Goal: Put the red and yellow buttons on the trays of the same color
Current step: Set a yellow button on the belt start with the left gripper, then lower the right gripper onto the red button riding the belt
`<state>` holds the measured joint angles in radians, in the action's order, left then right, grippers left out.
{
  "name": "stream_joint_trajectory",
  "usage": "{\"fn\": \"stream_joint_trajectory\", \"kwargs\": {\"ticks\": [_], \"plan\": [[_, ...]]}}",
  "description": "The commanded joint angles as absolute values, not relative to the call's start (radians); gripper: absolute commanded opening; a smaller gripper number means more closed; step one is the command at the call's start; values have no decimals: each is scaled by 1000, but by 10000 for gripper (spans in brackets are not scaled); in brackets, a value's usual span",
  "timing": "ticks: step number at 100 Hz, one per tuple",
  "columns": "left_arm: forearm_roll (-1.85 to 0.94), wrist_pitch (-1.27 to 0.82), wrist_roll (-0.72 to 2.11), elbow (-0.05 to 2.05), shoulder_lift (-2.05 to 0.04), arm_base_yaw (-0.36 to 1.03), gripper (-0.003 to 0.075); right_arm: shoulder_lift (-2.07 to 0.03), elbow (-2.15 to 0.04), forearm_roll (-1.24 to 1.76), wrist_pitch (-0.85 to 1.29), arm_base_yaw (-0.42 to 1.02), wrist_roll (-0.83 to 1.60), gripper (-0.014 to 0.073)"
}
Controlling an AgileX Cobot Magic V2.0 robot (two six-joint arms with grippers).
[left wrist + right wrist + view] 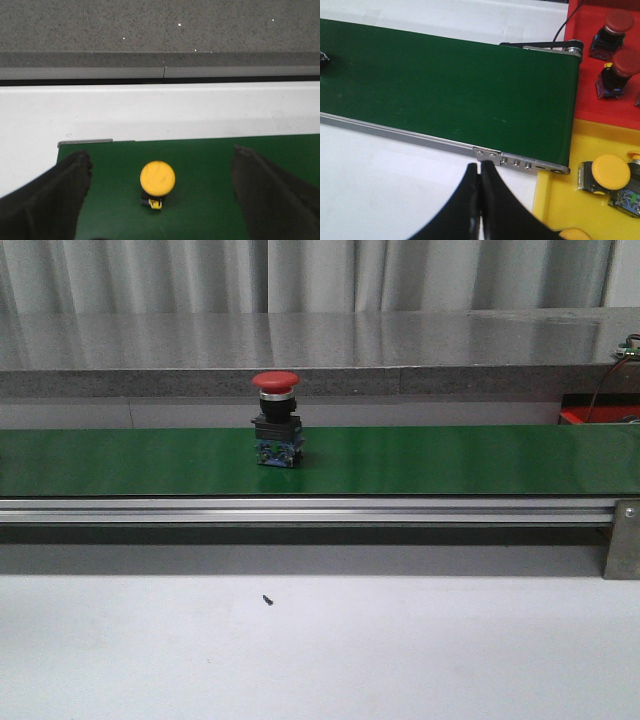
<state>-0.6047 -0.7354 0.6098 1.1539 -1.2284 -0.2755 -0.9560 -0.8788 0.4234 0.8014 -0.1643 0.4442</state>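
Buttons of both colours show across the views. In the front view, a small dark speck [267,599] lies on the white table [320,650] nearest the robot; beyond it runs a metal rail [300,510], then the green belt [450,460], where a red button [276,418] stands upright on its black base, left of the middle. Behind the belt is a grey stone ledge [320,345].

In the left wrist view, the left gripper [160,192] has its fingers [50,200] spread wide apart, and a yellow button [157,179] sits on the belt between them, touching neither.

In the right wrist view, the right gripper [480,200] has its fingers pressed together, holding nothing, over the white table near the belt's end. Just beside that end lie a yellow tray [555,210] with yellow buttons [607,172] and, farther off, a red tray [615,107] with two red buttons [615,27].
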Motion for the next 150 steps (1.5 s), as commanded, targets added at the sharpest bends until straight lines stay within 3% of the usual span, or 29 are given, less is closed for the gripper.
{"fn": "stream_joint_trajectory", "kwargs": {"ticks": [1,22,38,61,71,83,90,110,150], "plan": [[-646,-664,618,1109,-1147,-269,443,-943,-916,447,757,-163,451,-70],[-642,-536,621,953,-1056,-187,132,-943,-916,447,729,-163,451,-70],[-610,-483,621,884,-1054,-58,-21,-944,-916,448,747,-163,451,-70],[-599,-432,621,847,-1054,-3,-20,-944,-916,482,767,-163,451,-29],[-615,-432,621,847,-1054,-3,-20,-944,-916,507,778,-163,452,146],[-619,-432,621,847,-1054,-3,-19,-944,-917,544,777,-163,466,460],[-619,-432,621,847,-1054,-3,-19,-954,-921,577,790,-163,498,545],[-621,-432,621,847,-1054,-3,-20,-1063,-1003,638,860,-136,539,516],[-639,-436,621,847,-1054,-3,-20,-1408,-1237,521,856,124,524,516]]}}
